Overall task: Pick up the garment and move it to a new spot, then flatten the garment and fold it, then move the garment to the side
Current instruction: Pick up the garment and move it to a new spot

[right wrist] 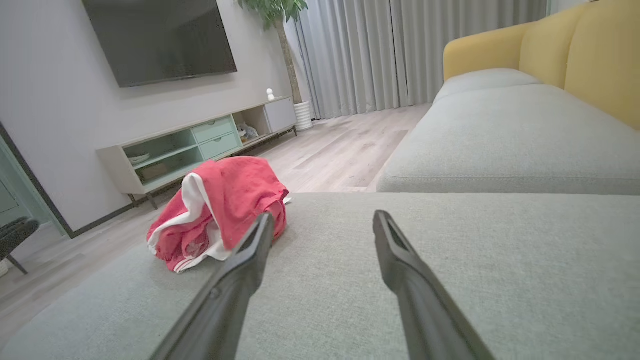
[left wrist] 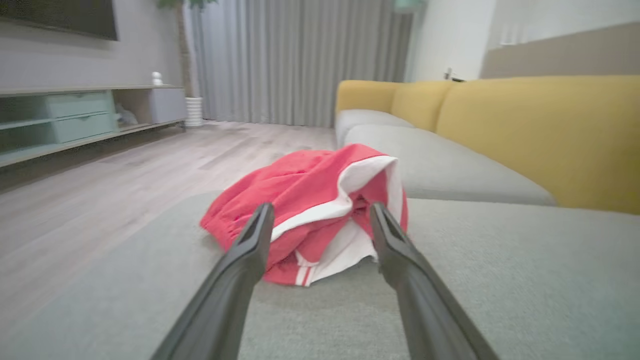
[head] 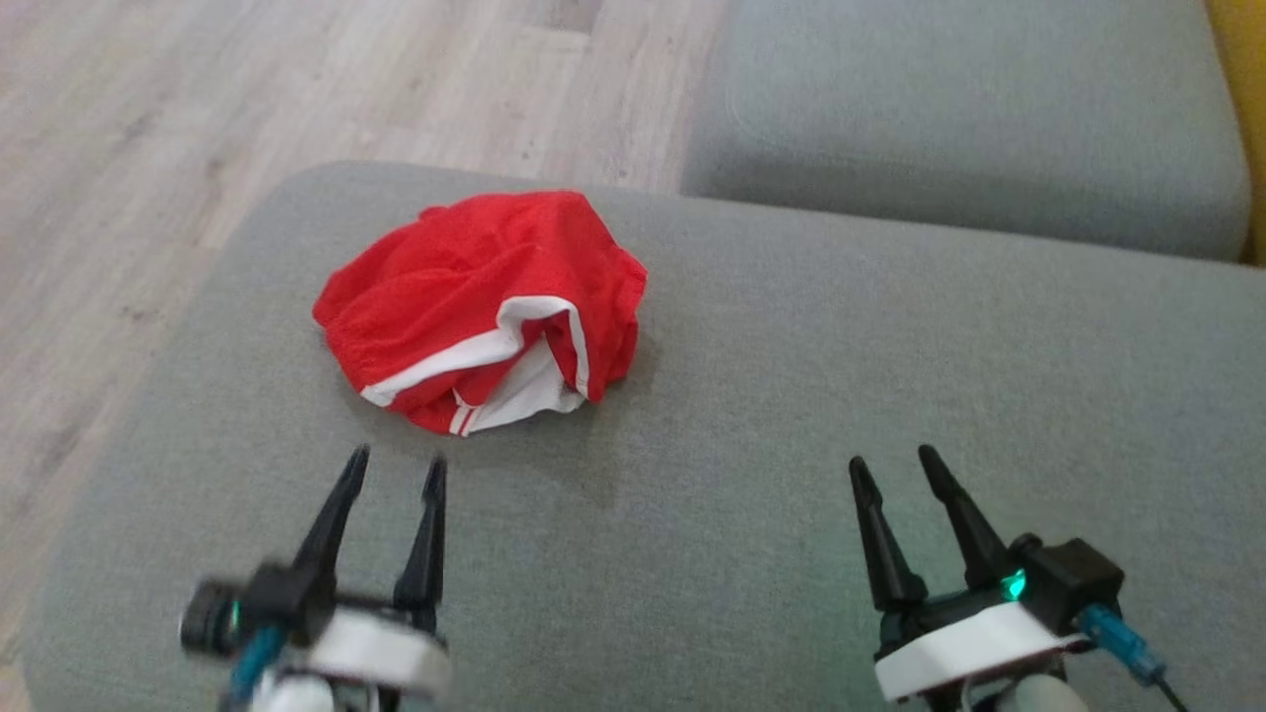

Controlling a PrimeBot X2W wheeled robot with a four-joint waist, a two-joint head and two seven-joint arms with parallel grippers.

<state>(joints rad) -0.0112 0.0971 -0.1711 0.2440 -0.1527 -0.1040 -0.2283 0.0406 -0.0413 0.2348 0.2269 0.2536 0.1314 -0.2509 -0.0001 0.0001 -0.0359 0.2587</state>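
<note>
On cushion (head: 791,475), crumpled red garment (head: 475,297)

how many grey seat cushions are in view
3: the grey fabric cushion under the crumpled red-and-white garment, a second just beyond it, a third farther along the yellow-backed sofa. More may be hidden.

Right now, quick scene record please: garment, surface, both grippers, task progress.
garment: red with white trim, crumpled in a heap
surface: grey sofa cushion, garment lies on its left side near the far edge
left gripper: open, empty, pointing at the garment, just short of it
right gripper: open, empty, over bare cushion, apart from the garment
progress: garment not yet picked up
</note>
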